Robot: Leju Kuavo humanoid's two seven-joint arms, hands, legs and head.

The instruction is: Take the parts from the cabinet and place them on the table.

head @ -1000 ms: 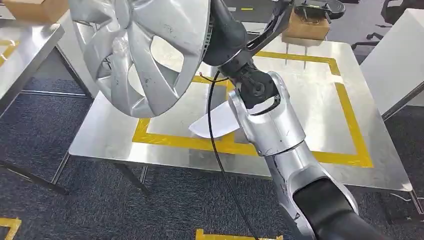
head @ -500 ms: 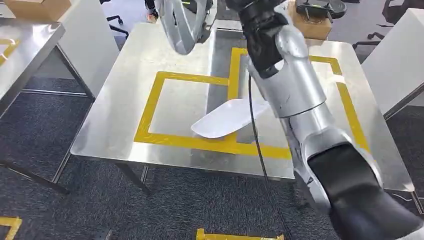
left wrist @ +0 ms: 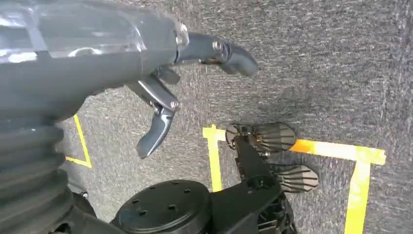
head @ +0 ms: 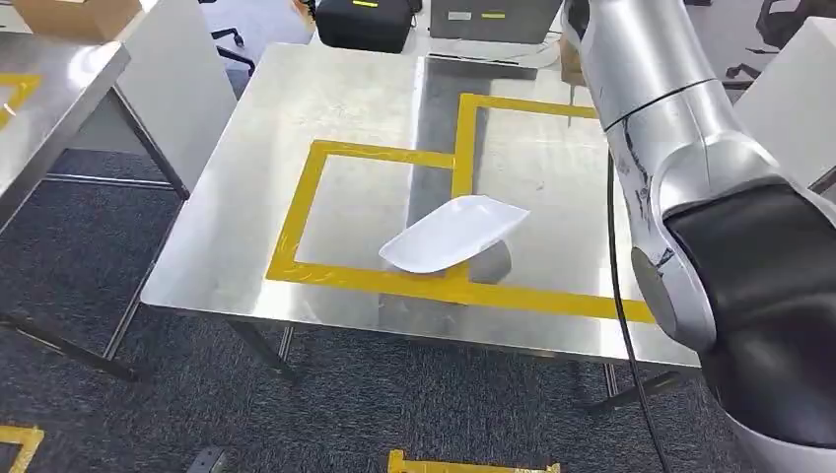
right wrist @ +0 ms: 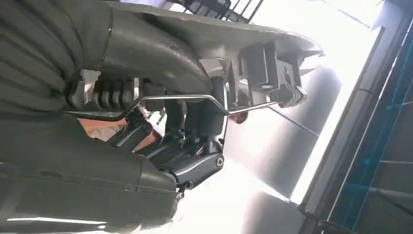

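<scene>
A silver wheel cover (right wrist: 204,44) is gripped by the right hand (right wrist: 160,146), its fingers (right wrist: 195,165) clamped on the rim and wire ring. The left hand (left wrist: 122,73) is held empty, fingers (left wrist: 156,131) apart, above the carpet (left wrist: 316,63). A white part (head: 452,234) lies on the steel table (head: 246,197), across the yellow tape (head: 375,281).

A white curved part (head: 452,235) lies on the steel desk (head: 246,227), across the yellow tape outline (head: 296,207); the silver right arm (head: 680,168) rises beside it
</scene>
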